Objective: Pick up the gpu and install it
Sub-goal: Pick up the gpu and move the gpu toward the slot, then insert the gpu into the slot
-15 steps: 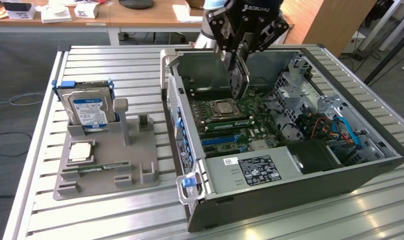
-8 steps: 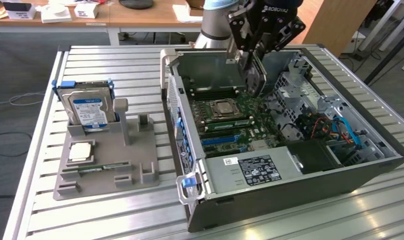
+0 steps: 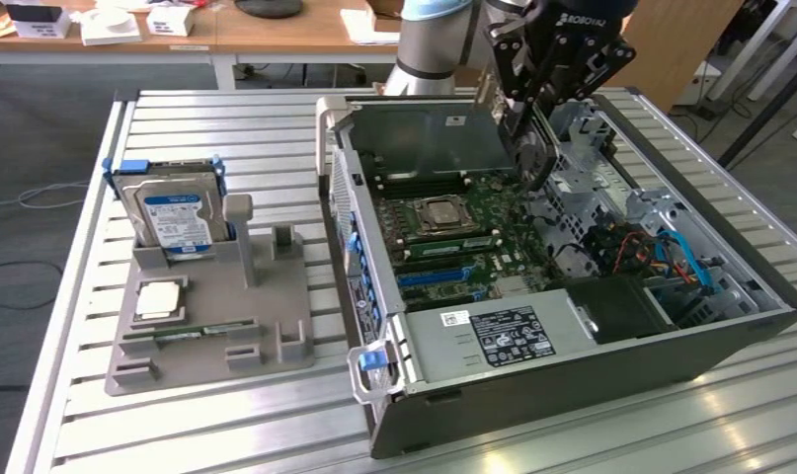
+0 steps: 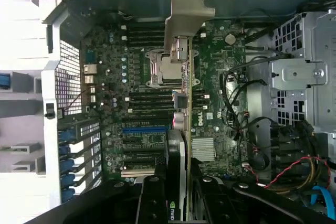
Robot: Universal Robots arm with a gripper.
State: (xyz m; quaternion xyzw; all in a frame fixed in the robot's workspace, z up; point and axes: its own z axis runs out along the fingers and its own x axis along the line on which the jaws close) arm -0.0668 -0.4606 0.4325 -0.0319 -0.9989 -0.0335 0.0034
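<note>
Gripper (image 3: pixel 530 104): mine, clamped on the gpu (image 4: pixel 177 156), one finger on each flat face.
Gpu: edge-on straight below me, over the motherboard (image 4: pixel 142 129) inside the open case (image 3: pixel 412 415); contact with the slots I cannot tell.
Bracket (image 4: pixel 186 19): the card's end farthest from my fingers.

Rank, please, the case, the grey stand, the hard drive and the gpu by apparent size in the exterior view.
1. case
2. stand
3. hard drive; the gpu, tilted and partly hidden, looks about alike, so unranked.
</note>
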